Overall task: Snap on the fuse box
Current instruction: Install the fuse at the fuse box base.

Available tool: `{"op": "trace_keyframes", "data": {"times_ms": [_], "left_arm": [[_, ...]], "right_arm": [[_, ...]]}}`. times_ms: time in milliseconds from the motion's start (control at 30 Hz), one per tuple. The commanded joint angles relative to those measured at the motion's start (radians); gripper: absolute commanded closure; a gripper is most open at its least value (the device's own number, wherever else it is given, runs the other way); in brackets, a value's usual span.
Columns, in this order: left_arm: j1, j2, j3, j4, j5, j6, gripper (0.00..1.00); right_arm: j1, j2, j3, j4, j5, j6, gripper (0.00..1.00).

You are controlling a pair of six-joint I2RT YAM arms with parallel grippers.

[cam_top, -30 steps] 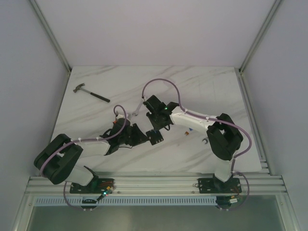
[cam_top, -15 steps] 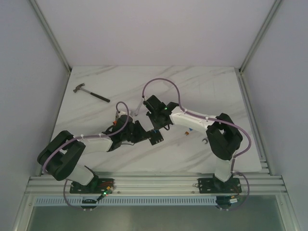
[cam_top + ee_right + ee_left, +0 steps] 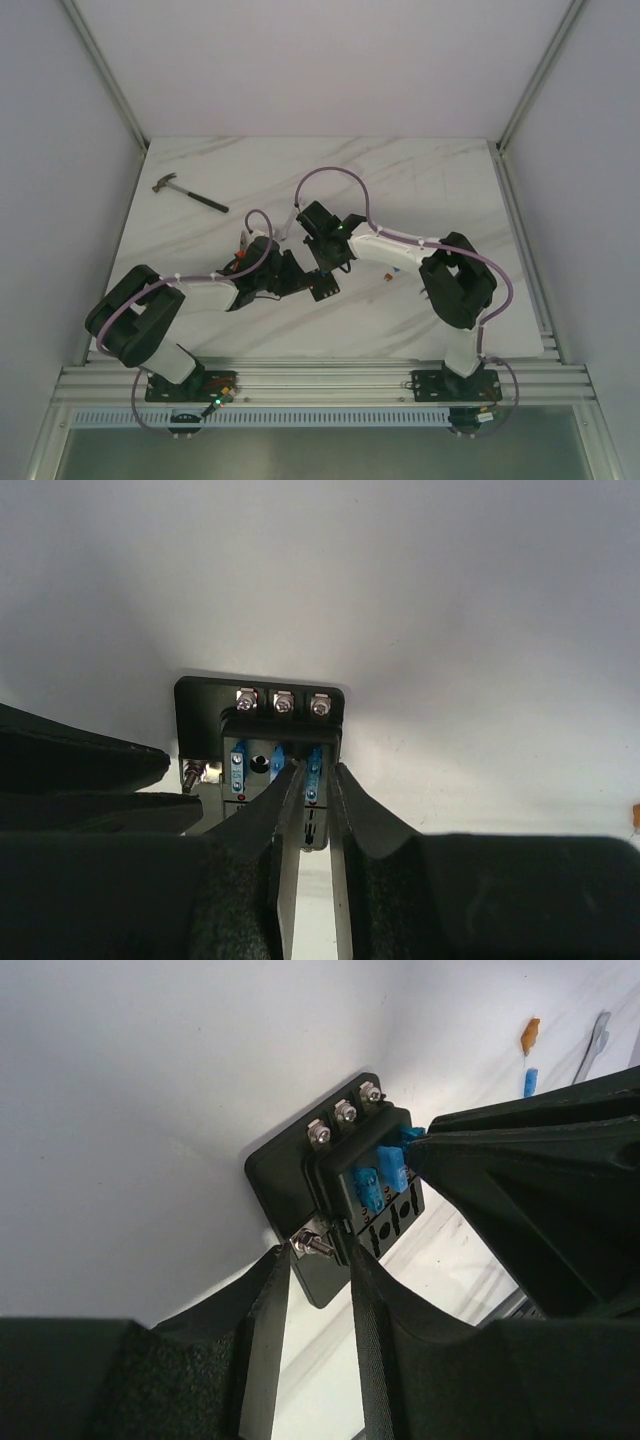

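- The small black plastic fuse box (image 3: 335, 1185) lies flat on the white marble tabletop (image 3: 430, 180), with both pincers at it.
- Your left pincer (image 3: 318, 1257) is half open around the box's silver side bolt (image 3: 312, 1244). I cannot tell if it squeezes.
- Your right pincer (image 3: 316, 774) is nearly closed around a little blue fuse (image 3: 314, 756) in the box. I cannot tell if it grips.
- Push crooked and the fuse could bend or pop out.
- If the box is not held, it may slide.

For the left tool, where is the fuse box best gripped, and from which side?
Probably the wall of the fuse box bearing the metal stud, the left tool coming from that side: blue fuses sit on top where the right tool works, and three screws crowd one end.
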Motion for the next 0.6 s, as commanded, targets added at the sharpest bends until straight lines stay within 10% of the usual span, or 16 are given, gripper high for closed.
{"op": "trace_keyframes", "data": {"times_ms": [0, 567], "left_arm": [[0.005, 0.015, 0.01, -0.021, 0.0, 0.014, 0.6], [0.005, 0.025, -0.017, -0.032, -0.002, 0.006, 0.66]], "right_arm": [[-0.003, 0.023, -0.003, 0.003, 0.016, 0.013, 0.8], [-0.047, 0.021, -0.033, -0.012, -0.065, 0.036, 1.0]]}}
